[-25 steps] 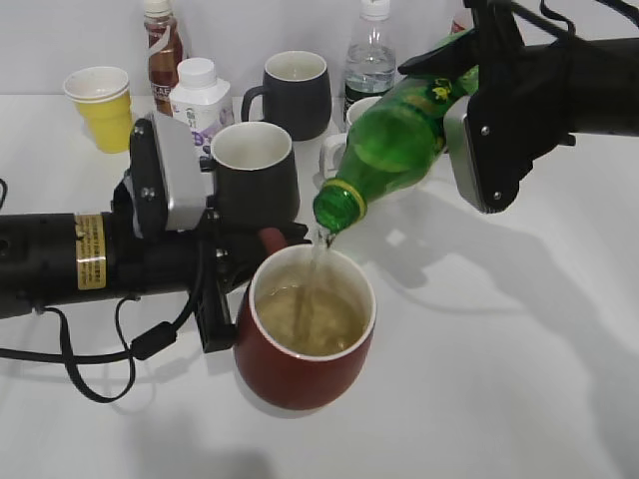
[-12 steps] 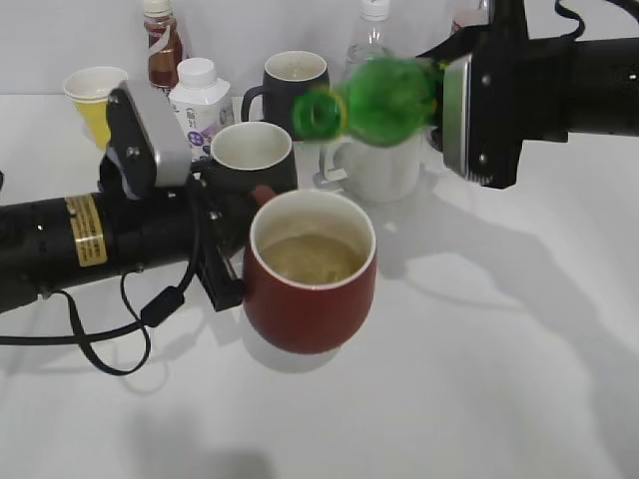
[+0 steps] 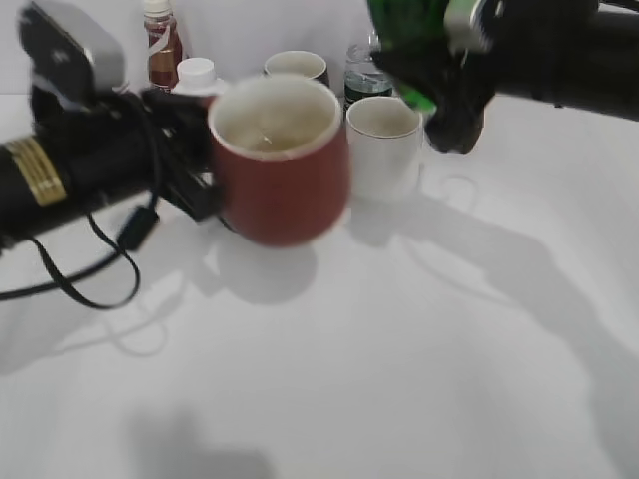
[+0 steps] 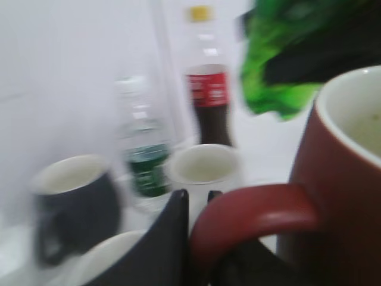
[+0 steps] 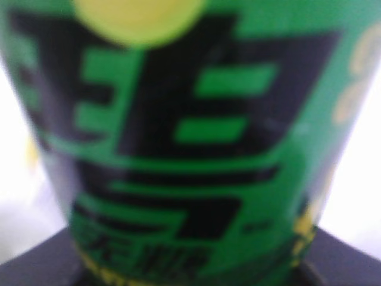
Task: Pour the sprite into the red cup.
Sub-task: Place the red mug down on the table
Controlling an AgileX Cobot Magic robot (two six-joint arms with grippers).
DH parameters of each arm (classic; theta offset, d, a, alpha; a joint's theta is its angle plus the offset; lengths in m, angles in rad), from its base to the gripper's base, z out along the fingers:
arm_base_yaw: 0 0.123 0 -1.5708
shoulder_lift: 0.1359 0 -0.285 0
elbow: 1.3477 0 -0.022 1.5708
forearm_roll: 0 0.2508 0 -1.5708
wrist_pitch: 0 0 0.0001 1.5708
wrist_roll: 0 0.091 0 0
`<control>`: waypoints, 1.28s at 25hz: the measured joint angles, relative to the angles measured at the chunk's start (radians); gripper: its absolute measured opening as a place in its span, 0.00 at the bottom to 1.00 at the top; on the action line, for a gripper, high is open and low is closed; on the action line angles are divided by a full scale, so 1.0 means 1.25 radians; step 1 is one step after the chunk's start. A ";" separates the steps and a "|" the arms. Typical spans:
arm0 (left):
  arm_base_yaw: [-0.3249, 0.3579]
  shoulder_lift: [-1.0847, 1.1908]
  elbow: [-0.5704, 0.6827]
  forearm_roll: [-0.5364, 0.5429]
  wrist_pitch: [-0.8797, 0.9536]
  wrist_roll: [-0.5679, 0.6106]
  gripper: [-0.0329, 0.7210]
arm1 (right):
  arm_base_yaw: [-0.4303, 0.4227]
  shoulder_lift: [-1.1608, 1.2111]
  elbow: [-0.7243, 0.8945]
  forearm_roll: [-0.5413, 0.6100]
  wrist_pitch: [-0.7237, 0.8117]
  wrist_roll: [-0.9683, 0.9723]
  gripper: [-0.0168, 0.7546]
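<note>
Legible text on the green bottle's label.

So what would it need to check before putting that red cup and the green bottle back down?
1. Left tool grips the red cup by its handle: ok.
2. Cup level, nothing spilling: looks upright, but blurred; cannot tell.
3. Liquid in the cup: ok, some shows inside.
4. Sprite tipped back, no stream: ok.
5. Right tool's grip on the bottle: ok; label fills the right wrist view.
6. Landing space clear of the white mug: ok, bare table in front.
</note>
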 joint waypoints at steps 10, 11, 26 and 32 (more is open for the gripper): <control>0.139 -0.133 0.002 -0.084 0.184 0.000 0.13 | 0.000 0.001 0.000 0.396 -0.026 0.039 0.51; 0.156 -0.137 0.002 -0.099 0.187 0.000 0.13 | 0.000 0.004 0.000 0.433 -0.026 0.039 0.51; 0.363 -0.073 0.003 -0.140 0.243 0.001 0.13 | 0.000 0.051 0.099 0.735 0.093 -0.039 0.51; 0.363 0.066 0.003 -0.141 0.141 0.018 0.13 | 0.000 0.052 0.127 0.838 0.091 -0.160 0.51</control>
